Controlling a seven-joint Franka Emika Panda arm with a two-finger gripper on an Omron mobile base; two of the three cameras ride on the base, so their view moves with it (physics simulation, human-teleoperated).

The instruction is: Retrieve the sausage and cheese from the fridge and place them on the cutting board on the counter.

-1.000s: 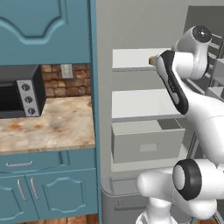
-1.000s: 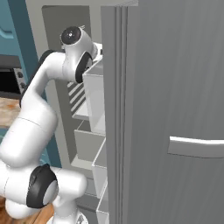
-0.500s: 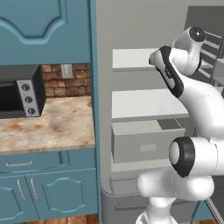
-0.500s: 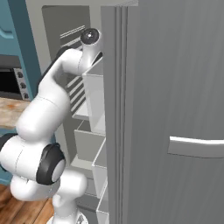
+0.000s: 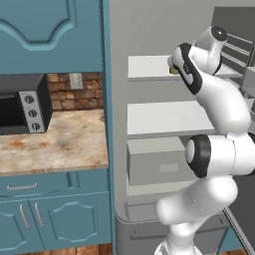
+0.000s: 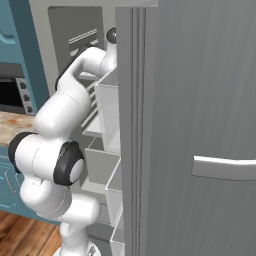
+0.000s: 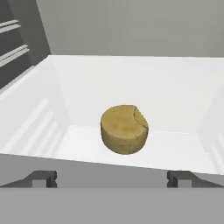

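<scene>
Approach to the cheese (image 7: 124, 129). The pincer (image 7: 112, 178) is spread wide and empty; the cheese lies on a white fridge (image 5: 164, 55) shelf straight ahead, centred between the fingertips. Next: advance until the fingers flank it, then close.

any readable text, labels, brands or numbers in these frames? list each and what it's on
None readable in any view.
Toaster oven: knobs carry no markings that can be made out.
Fridge door and shelves: plain, no brand.
Cheese: bare, no label.
</scene>
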